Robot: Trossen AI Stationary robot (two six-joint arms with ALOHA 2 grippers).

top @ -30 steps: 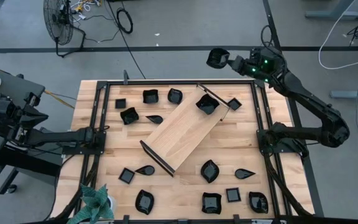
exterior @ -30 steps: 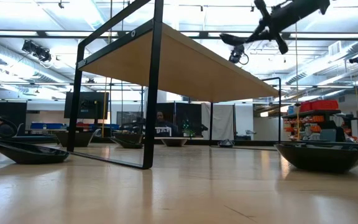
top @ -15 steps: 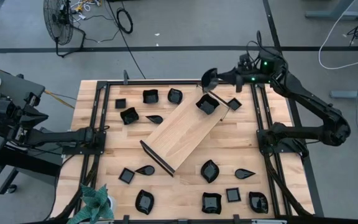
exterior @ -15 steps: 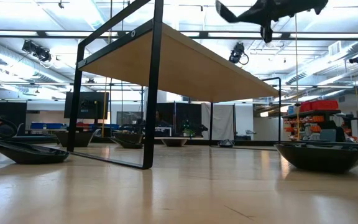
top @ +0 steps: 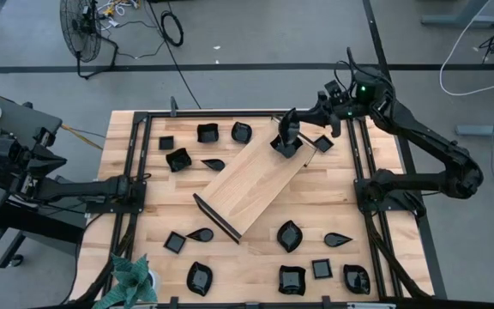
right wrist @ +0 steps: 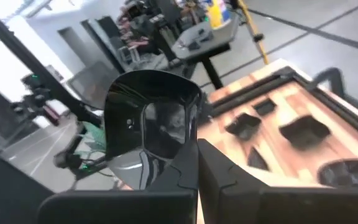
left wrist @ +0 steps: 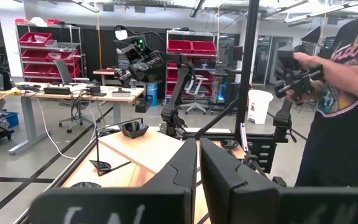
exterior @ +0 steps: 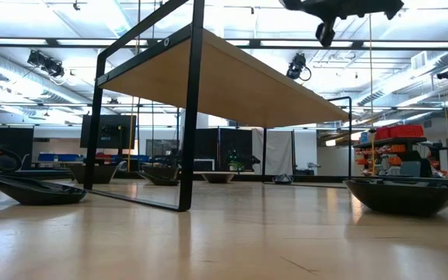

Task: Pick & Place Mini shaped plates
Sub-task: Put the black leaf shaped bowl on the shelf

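Note:
My right gripper (top: 293,127) hangs over the far end of the long light-wood tray (top: 247,187) and is shut on a glossy black mini plate (right wrist: 152,121). That plate (top: 287,122) hovers just above another black plate (top: 285,148) that sits on the tray's far end. My left gripper (top: 142,179) waits shut beyond the table's left edge, touching nothing; its fingers (left wrist: 197,171) show closed together. In the low view only the right arm (exterior: 337,8) shows at the top edge. My right gripper pinches the black plate by its rim (right wrist: 169,163) between the two fingers (right wrist: 219,177). The plate is lifted clear of the tray and stands tilted on edge beyond the fingertips, its glossy face turned toward the wrist camera.
Loose black plates lie along the far side (top: 207,133) (top: 241,131) (top: 178,159) (top: 323,143) and the near side (top: 290,235) (top: 337,239) (top: 200,277) (top: 292,280). Black frame rails (top: 137,154) border the table. A plant (top: 131,279) stands at the near left corner. A person (left wrist: 347,93) stands beyond.
My right gripper has carried the plate from beyond the table's far edge toward the near edge and slightly left, ending over the tray's far end. The plate has tipped from lying flat to standing on edge. The gripper has stayed shut on it.

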